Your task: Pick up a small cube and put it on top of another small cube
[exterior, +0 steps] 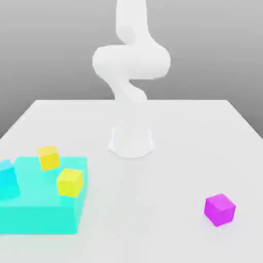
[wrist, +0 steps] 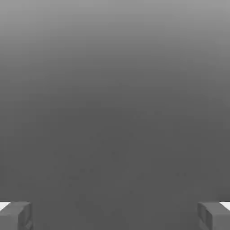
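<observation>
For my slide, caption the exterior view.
Magenta cube sits apart from two yellow cubes on a cyan block.

Two yellow cubes [exterior: 49, 157] [exterior: 70, 182], one cyan [exterior: 7, 180], one magenta [exterior: 220, 209]

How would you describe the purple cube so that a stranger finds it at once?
Start at the white table with the arm's base at its middle. Toward the exterior view's right, near the front edge, the magenta cube sits alone; the yellow and cyan cubes all lie on the opposite side.

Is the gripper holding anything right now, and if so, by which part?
Nothing is held. The gripper is open with nothing between its fingers; the magenta cube sits alone on the table.
</observation>
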`<state>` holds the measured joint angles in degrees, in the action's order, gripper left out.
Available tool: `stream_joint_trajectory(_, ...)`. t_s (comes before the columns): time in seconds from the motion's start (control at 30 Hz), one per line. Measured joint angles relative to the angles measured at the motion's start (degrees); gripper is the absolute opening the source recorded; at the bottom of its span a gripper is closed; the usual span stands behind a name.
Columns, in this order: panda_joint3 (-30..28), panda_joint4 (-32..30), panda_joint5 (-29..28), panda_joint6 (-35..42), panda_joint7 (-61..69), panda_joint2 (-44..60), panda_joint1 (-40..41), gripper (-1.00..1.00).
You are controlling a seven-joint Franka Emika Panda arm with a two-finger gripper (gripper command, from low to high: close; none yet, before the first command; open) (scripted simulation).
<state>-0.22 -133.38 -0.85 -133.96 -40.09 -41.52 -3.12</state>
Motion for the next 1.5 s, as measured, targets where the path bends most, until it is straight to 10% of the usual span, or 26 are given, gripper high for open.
stream_joint_trajectory(1.1, 3.0, -16.6, -2.5, -32.9, 70.7, 58.4, -26.9, 0.00)
stream_joint_trajectory(1.13, 2.6, -16.2, -2.8, -34.4, 70.4, 60.3, -27.2, -1.00)
stream_joint_trajectory(1.5, 3.8, -17.4, -1.7, -28.9, 71.3, 53.8, -26.4, -1.00)
